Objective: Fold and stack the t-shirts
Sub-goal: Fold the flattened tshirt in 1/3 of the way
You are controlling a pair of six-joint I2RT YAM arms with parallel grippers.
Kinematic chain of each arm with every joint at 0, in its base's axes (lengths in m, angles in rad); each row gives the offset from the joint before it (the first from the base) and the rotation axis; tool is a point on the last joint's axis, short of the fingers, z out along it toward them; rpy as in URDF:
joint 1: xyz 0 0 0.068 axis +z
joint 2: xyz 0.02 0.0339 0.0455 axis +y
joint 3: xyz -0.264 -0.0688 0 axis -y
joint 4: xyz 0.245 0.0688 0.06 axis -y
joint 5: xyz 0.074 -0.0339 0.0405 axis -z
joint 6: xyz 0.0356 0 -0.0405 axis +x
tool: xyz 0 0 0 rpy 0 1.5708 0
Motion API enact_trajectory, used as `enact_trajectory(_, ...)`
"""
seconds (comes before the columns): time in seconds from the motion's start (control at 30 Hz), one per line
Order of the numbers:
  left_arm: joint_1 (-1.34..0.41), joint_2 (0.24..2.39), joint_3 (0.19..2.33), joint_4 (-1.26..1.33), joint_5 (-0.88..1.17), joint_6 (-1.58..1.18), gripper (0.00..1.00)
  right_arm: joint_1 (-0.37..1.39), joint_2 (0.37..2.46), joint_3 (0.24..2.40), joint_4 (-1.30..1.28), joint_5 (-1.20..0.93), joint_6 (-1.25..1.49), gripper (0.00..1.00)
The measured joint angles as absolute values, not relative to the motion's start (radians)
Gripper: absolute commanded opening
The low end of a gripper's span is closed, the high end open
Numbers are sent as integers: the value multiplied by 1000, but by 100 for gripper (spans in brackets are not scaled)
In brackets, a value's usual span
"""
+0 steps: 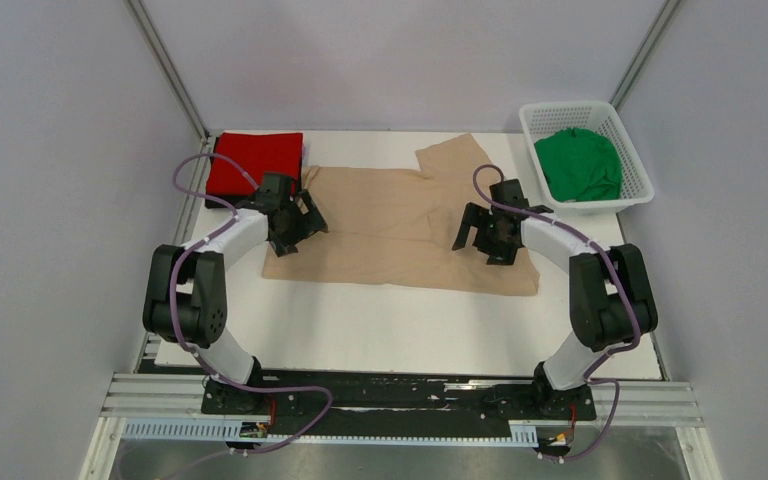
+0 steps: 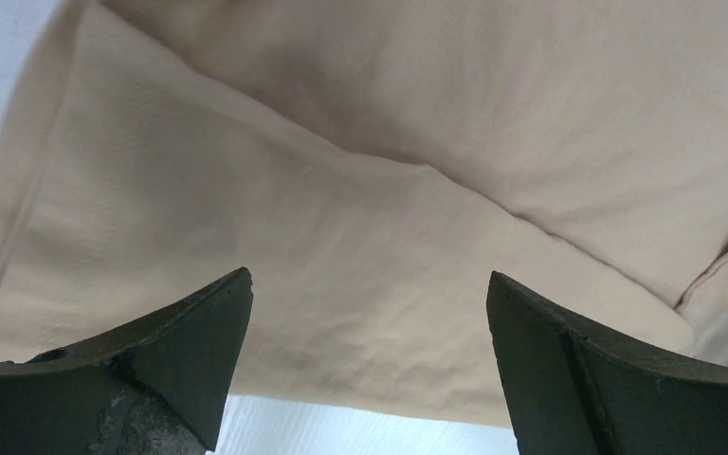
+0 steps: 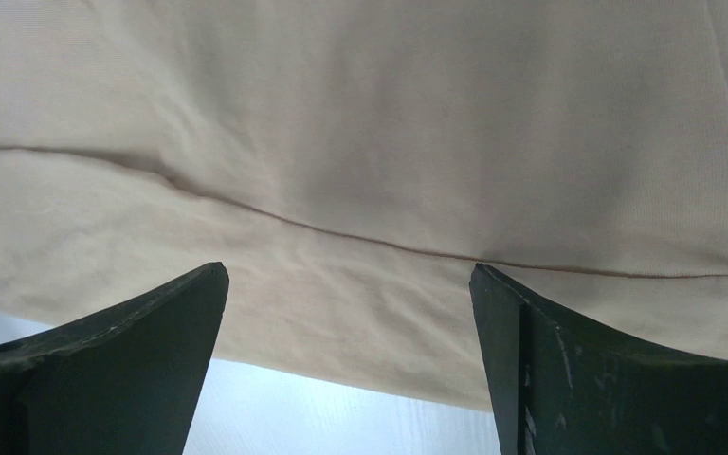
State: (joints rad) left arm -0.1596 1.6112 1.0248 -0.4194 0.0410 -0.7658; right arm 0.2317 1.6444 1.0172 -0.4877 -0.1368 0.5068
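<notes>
A beige-tan t-shirt (image 1: 400, 225) lies spread flat across the middle of the white table (image 1: 400, 330), one sleeve pointing to the far side. My left gripper (image 1: 300, 225) hovers open over its left end, and my right gripper (image 1: 480, 235) hovers open over its right end. In the left wrist view the left gripper (image 2: 369, 276) has only the beige cloth (image 2: 341, 190) and its near hem below. The right gripper (image 3: 349, 268) likewise stands over the beige cloth (image 3: 360, 142), holding nothing. A folded red t-shirt (image 1: 255, 160) sits at the far left. A crumpled green t-shirt (image 1: 580, 165) lies in the basket.
The white lattice basket (image 1: 535, 112) stands at the far right corner of the table. Grey walls close in on the left, right and far sides. Bare table shows between the beige shirt's near hem and the arm bases.
</notes>
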Motion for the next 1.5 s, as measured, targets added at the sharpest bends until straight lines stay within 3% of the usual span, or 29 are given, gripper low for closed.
enact_trajectory(0.2,-181,1703,1014,-361,71,-737,100,229,1652,967,-439,-93,557,100)
enact_trajectory(0.33,-189,1656,945,-294,76,-733,100,228,1578,877,-396,-88,585,100)
enact_trajectory(0.67,-324,1300,634,-389,44,-796,100,226,1254,619,-564,-109,689,100)
enact_trajectory(0.9,-359,1068,501,-500,51,-872,100,228,1153,559,-683,-156,799,100)
enact_trajectory(1.2,-367,1039,534,-654,-17,-892,100,239,1108,550,-770,-115,847,100)
enact_trajectory(1.5,-290,1260,775,-605,-115,-861,100,239,1108,698,-760,-49,747,100)
